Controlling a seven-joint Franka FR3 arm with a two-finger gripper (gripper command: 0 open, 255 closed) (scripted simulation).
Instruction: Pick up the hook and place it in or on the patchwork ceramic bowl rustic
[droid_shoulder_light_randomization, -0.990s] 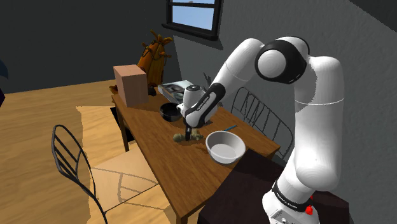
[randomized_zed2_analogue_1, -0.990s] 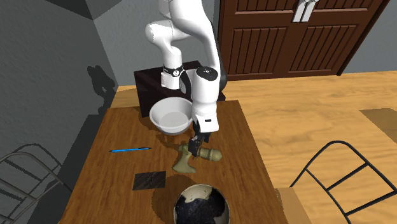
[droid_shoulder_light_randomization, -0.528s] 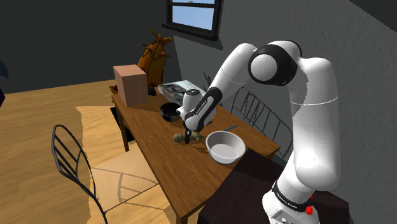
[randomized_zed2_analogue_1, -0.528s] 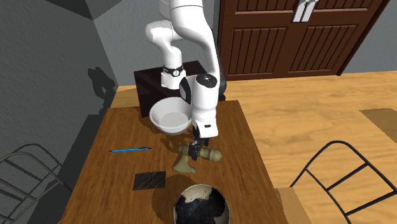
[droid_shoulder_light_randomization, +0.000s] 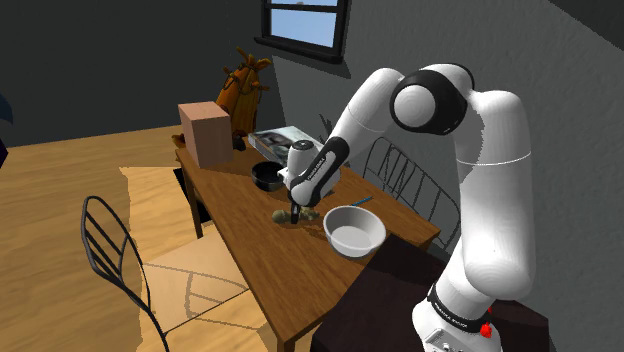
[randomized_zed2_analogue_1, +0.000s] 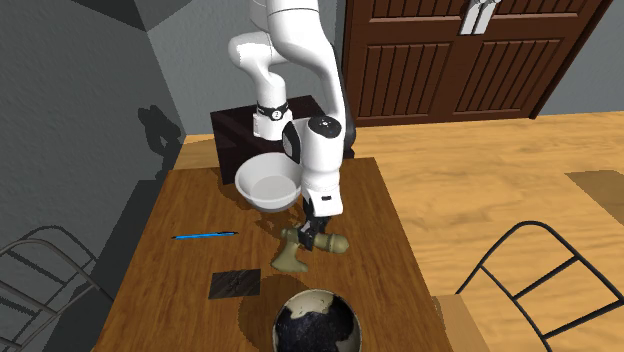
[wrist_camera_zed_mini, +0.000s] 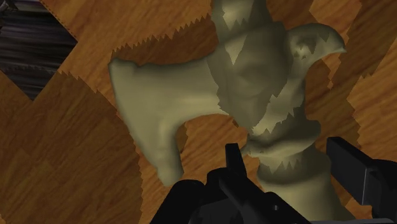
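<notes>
The hook (randomized_zed2_analogue_1: 296, 250) is an olive, knobbly piece lying on the wooden table (randomized_zed2_analogue_1: 180, 290), also seen in the shoulder view (droid_shoulder_light_randomization: 283, 214). My gripper (randomized_zed2_analogue_1: 312, 237) points straight down onto it (droid_shoulder_light_randomization: 296, 212). In the wrist view the two black fingers (wrist_camera_zed_mini: 233, 160) stand on either side of the hook's (wrist_camera_zed_mini: 242, 89) stem, and the stem fills the gap, so the gripper (wrist_camera_zed_mini: 286, 156) is shut on the hook. The dark bowl with a pale mottled rim (randomized_zed2_analogue_1: 316, 322) sits at the table's near edge in the second exterior view, and beyond the hook in the shoulder view (droid_shoulder_light_randomization: 266, 177).
A plain white bowl (randomized_zed2_analogue_1: 268, 182) stands close beside the arm (droid_shoulder_light_randomization: 354, 230). A blue pen (randomized_zed2_analogue_1: 205, 236) and a dark square (randomized_zed2_analogue_1: 236, 284) lie on the table. A brown box (droid_shoulder_light_randomization: 205, 133) stands at the far end. Wire chairs (droid_shoulder_light_randomization: 115, 260) (randomized_zed2_analogue_1: 530, 280) flank the table.
The arm dropped a little onto the hook, then held still. The fingers have come together around the hook's stem. The hook still lies on the table.
</notes>
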